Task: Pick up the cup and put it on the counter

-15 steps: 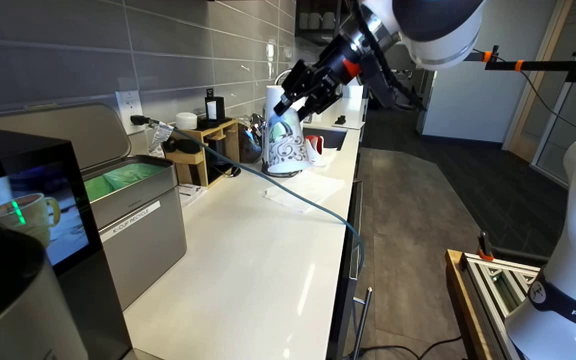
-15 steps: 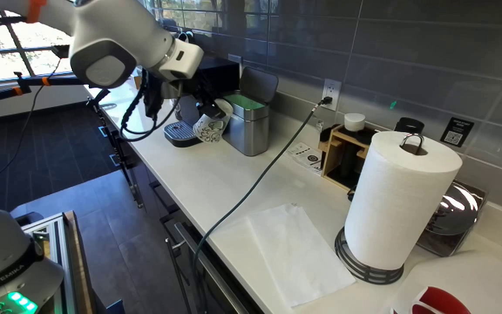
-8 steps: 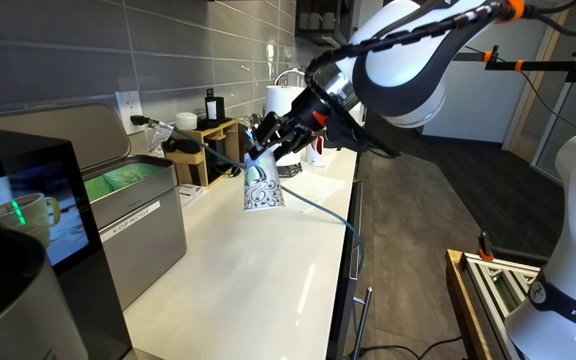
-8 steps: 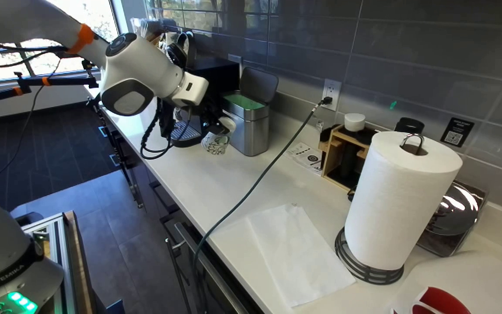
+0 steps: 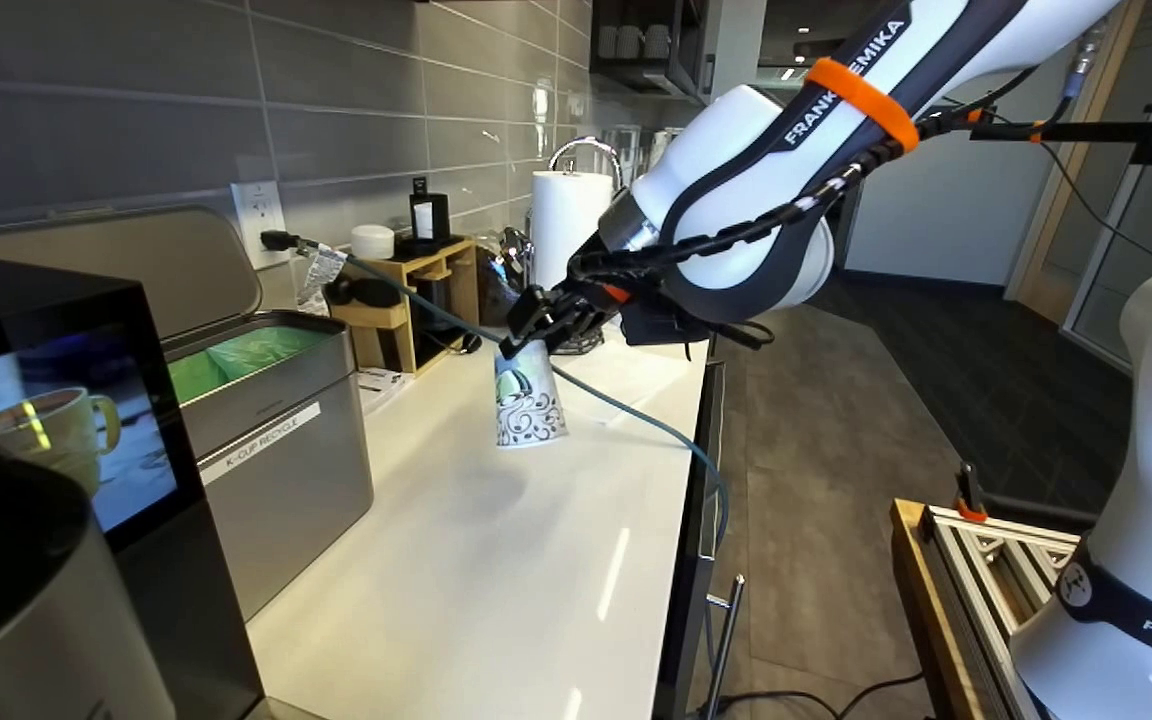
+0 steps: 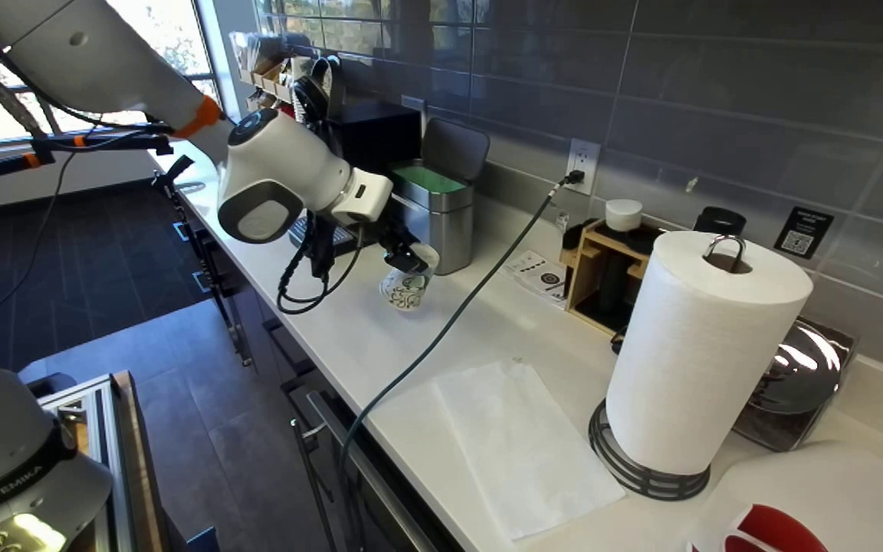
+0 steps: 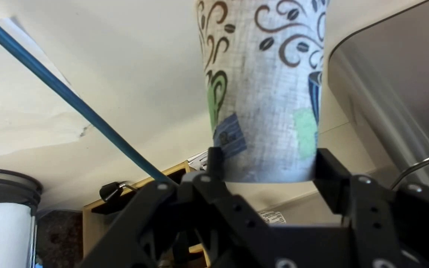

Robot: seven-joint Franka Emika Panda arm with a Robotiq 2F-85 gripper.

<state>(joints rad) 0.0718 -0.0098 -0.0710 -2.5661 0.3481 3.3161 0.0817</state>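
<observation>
Counter (image 5: 496,580): there's your landing place, the white band from the bottom of the frame up to the centre in an exterior view, and the cup (image 5: 529,395) is right over it.
Arm (image 5: 736,215): just the one, yours, slanting in from the upper right, so no contest over which is nearer.
Bin (image 5: 286,480): left of centre, beside the cup but apart from it; I'd not drift that way.
Cable (image 7: 75,100): cutting diagonally across the left of the wrist view, near the cup, not touching; a sideways swing could snag it.
Pincer (image 7: 268,163): narrowed onto the cup, and you've got it held.
Cup: straight ahead of the pincer, from your grip to the top middle of the wrist view; narrow end in your hold, wide end aimed down, probably mouth down. Seems a little above the counter. Long axis near upright mid-frame, but in an exterior view the cup (image 6: 407,287) leans, top to the right. My call: take out that lean, then straight down, wide end first.
Fingertips (image 7: 327,167): one at each side of the narrow end; after touchdown, I'd spread them evenly and back off along the cup's axis.
</observation>
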